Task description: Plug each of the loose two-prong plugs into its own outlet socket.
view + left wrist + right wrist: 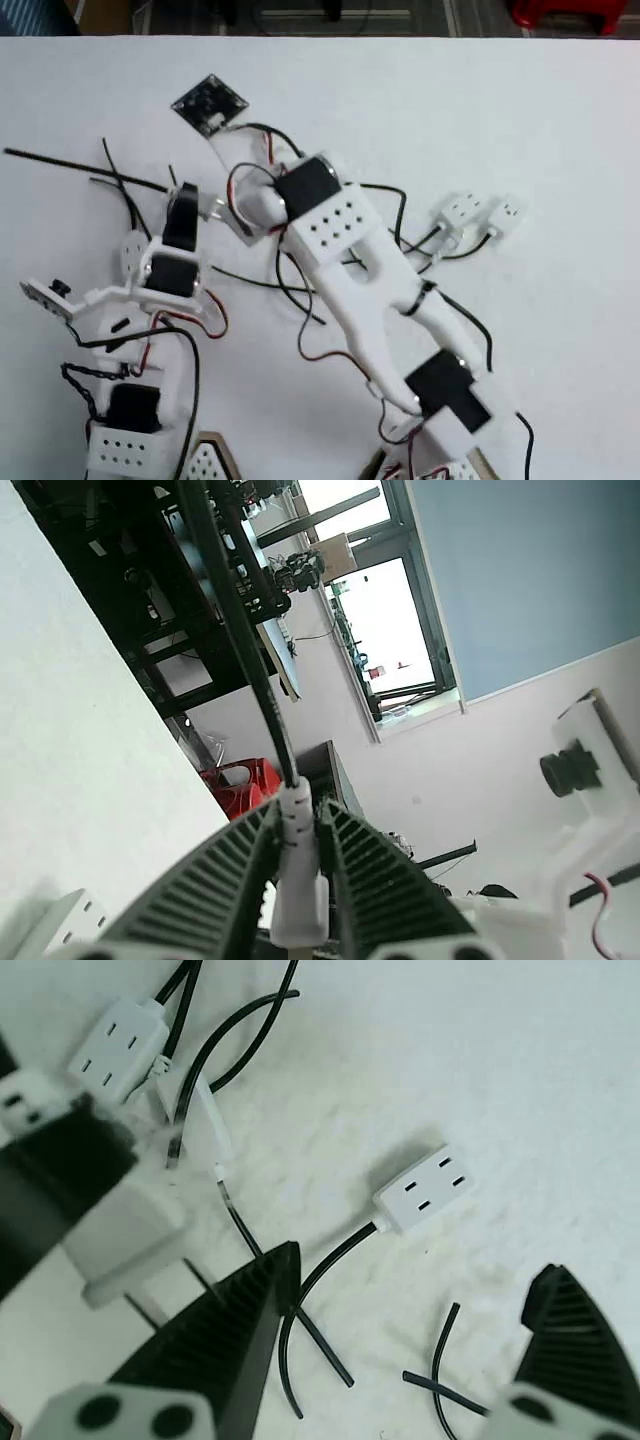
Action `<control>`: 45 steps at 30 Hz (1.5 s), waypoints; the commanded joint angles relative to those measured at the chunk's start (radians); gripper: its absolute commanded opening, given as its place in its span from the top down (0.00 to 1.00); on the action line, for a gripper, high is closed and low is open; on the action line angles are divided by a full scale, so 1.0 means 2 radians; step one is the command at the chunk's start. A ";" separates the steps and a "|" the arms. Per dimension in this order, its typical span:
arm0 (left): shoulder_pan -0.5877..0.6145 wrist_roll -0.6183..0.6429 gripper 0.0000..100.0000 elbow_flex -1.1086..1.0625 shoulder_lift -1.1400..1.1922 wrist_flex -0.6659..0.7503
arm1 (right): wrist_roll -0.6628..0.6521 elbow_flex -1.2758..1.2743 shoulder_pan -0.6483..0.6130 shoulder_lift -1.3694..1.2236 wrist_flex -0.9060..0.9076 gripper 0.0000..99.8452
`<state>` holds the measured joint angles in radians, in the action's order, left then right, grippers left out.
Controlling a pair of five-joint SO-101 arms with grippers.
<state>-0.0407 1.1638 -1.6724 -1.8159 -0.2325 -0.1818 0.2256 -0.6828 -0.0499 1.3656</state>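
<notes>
From what shows, you have no plug seated yet: your left gripper (298, 815) pinches a white plug (297, 885) at lower centre, while your right gripper (420, 1265) gapes wide, an empty outlet socket (425, 1188) mid-frame.

We are seeing the white table (560, 110) glowing under soft, even light, with the arms (350, 270) casting only faint shadows on it. In the left wrist view, daylight is pouring through a window (395, 630) and washing it out to white, while the shelving (150, 580) beside it is sinking into dark silhouette. In the right wrist view, a socket (425, 1188) is throwing a soft grey shadow.
</notes>
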 commanded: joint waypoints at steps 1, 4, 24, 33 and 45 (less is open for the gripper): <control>-0.007 0.005 0.97 0.003 -0.002 0.012 | -0.001 0.071 0.005 -0.031 0.001 0.64; -0.007 0.005 0.97 0.003 -0.002 0.012 | -0.001 0.124 0.017 -0.066 0.001 0.64; -0.003 0.005 0.97 0.004 -0.002 0.012 | -0.001 0.370 0.083 -0.142 0.175 0.64; -0.003 0.005 0.97 0.005 -0.002 0.012 | -0.077 0.204 0.064 -0.103 0.180 0.64; -0.006 0.005 0.97 0.005 -0.002 0.012 | -0.085 0.148 -0.017 -0.067 0.131 0.64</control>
<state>-0.0437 1.1684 -1.6724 -1.8159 -0.2325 -0.3445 0.5217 -0.7089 -0.2186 1.7047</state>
